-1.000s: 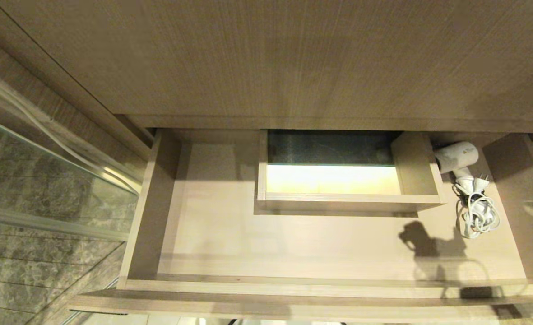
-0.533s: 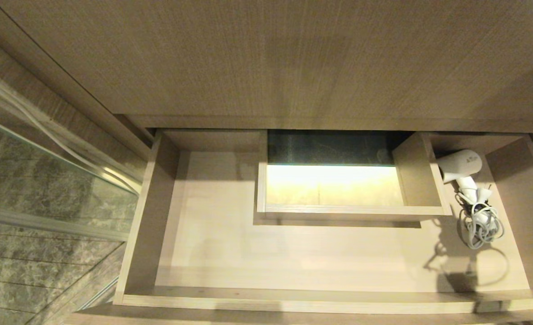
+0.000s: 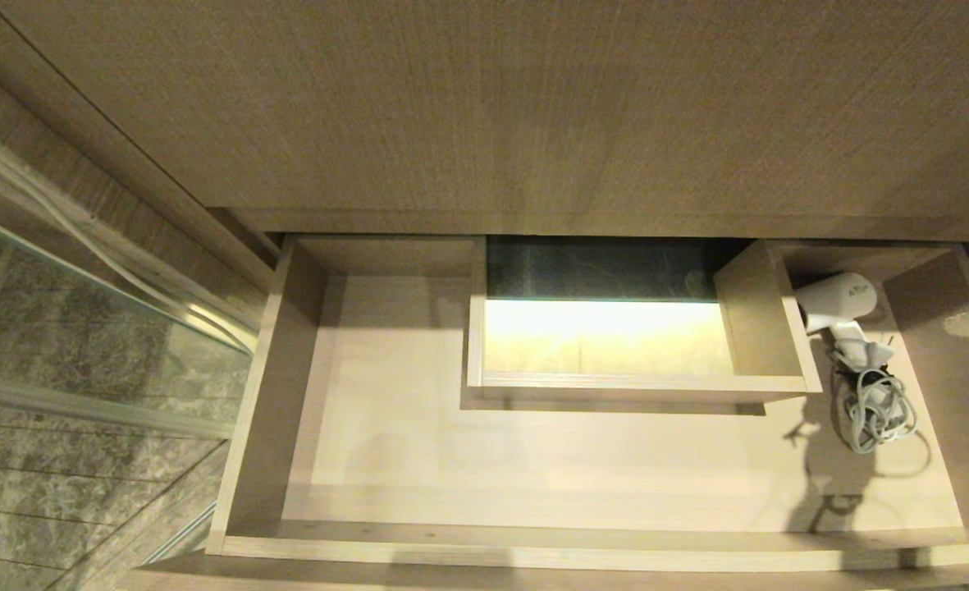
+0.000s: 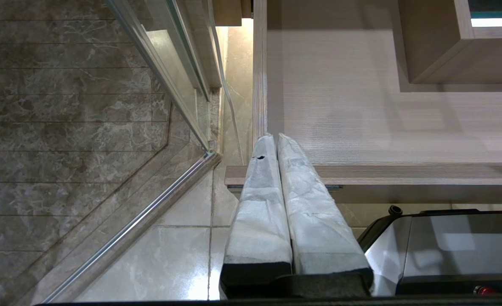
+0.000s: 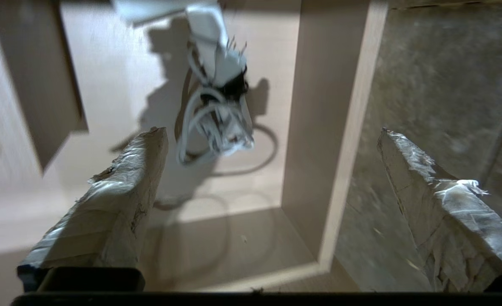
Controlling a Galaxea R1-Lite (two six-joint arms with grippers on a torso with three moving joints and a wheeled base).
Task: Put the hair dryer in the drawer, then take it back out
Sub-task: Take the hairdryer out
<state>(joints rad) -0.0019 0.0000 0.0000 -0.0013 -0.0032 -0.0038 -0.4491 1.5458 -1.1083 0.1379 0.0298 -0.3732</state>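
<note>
At the far left, a glass panel (image 3: 82,271) stands over dark marbled floor tiles (image 3: 57,460). The left pincer (image 4: 275,138) hangs near the drawer's left front corner, its two white-wrapped fingers (image 4: 259,199) pressed together, holding nothing. The drawer (image 3: 262,394) is pulled wide out beneath the wood-grain tabletop (image 3: 484,107), its pale bottom bare across the left and middle. Set into its rear middle is a boxed rectangular cutout (image 3: 640,382) with a bright lit floor inside. To the right of that box lies the hair dryer (image 3: 837,300), its white barrel toward the back of the drawer, its handle pointing forward, and its coiled cord and plug (image 3: 874,410) bunched just in front of it. The right pincer (image 5: 272,131) hovers above the drawer's right wall, fingers spread wide and empty, with the cord bundle lying below, apart from it.
</note>
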